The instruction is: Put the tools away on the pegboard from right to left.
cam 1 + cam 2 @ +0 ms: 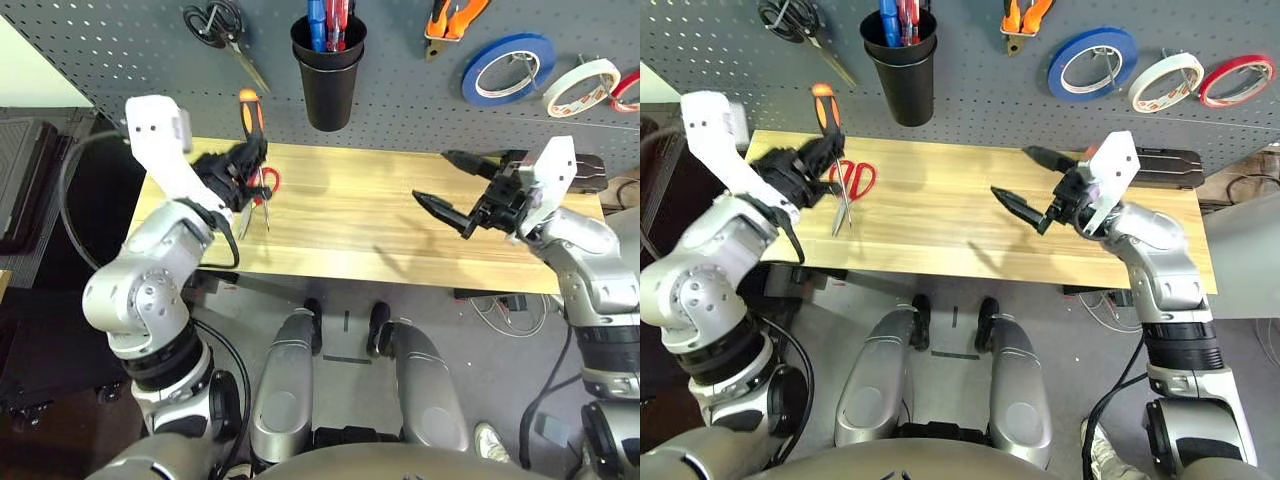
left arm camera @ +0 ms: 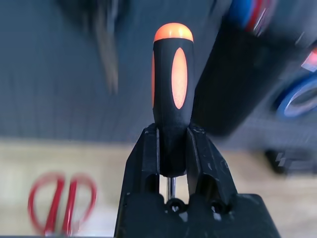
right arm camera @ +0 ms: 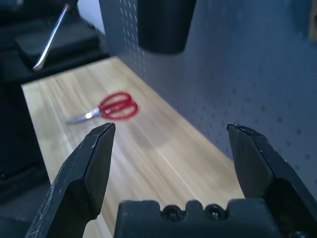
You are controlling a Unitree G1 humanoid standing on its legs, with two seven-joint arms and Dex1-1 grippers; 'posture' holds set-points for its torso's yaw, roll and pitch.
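Left pincer point(image 2: 172, 163) grips the screwdriver point(image 2: 172, 94) low on its handle; it could slip. Right pincer point(image 3: 171, 148) gapes empty.

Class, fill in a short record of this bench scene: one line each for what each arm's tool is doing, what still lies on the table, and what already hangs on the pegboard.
Left tool: shut on the screwdriver, handle pointing up, raised above the table
Right tool: open, holding nothing
On the table: red-handled scissors
On the pegboard: pliers, off-white tape roll, black cup
Task progress: screwdriver and scissors not yet put away
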